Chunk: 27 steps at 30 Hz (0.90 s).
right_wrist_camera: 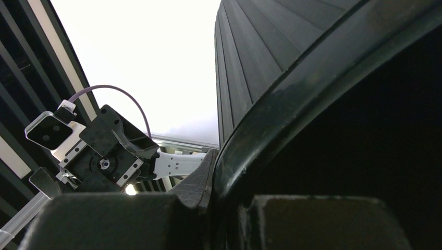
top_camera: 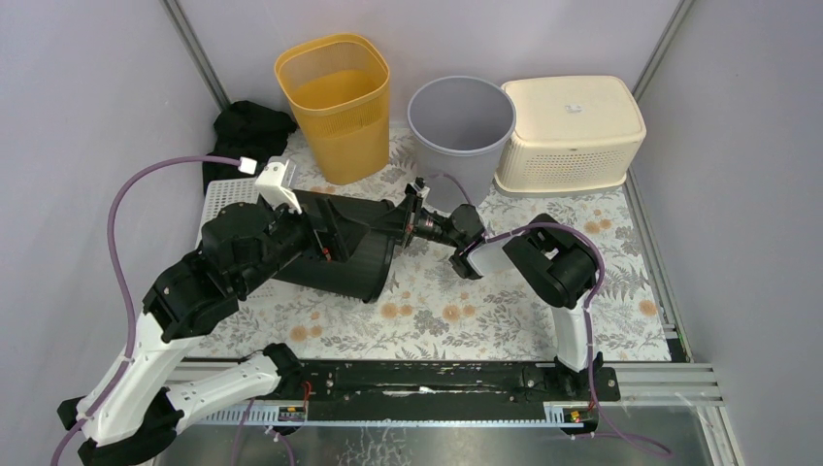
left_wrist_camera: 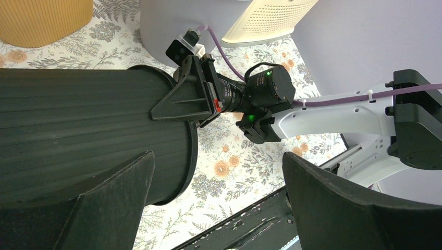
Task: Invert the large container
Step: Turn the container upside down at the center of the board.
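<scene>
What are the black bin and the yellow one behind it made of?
The black bin: likely rigid moulded plastic, matte with a slight sheen, ribbed walls, rolled rim. The yellow bin: probably thin plastic, semi-translucent, light showing through its walls.

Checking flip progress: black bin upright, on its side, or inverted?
On its side: the black bin lies ribbed wall down, mouth facing the right gripper, which clamps its rim.

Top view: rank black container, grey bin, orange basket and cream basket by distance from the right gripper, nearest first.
1. black container: touching, its rim pinched in the fingers of the right gripper, lying on its side to the left.
2. grey bin: just behind, slightly right.
3. orange basket: back left.
4. cream basket: back right corner.
</scene>
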Each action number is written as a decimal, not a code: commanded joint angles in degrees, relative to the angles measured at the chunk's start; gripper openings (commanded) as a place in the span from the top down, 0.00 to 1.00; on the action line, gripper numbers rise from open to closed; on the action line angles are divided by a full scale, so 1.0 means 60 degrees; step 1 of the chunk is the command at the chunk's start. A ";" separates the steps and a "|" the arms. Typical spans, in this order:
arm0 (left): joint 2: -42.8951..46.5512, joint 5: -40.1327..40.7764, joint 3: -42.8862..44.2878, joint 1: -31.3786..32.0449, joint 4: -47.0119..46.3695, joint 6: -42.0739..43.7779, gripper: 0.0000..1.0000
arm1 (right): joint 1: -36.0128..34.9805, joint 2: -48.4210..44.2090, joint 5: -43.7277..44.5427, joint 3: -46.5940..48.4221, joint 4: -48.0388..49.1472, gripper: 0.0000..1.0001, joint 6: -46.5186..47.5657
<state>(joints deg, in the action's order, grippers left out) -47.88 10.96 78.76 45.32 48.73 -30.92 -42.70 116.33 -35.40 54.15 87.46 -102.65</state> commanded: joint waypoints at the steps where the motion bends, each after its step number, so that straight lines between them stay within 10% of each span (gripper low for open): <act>1: 0.0017 0.0218 0.0100 -0.0039 -0.0049 0.0171 0.00 | -0.0031 0.0000 0.0193 -0.0109 0.1738 1.00 0.0252; 12: 0.0001 0.0867 -0.0211 -0.0039 -0.0027 0.0308 0.00 | 0.0021 0.0014 -0.0029 -0.1356 0.1721 0.86 0.0691; 27: -0.0800 0.5105 0.1078 -0.0047 0.1832 0.0269 0.00 | 0.0173 -0.0149 -0.0337 -0.2138 0.1727 0.87 0.1135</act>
<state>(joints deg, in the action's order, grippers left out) -52.51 33.30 82.13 45.32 57.98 -30.06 -41.89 114.59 -33.98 44.23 94.08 -99.59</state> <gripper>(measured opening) 0.998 0.147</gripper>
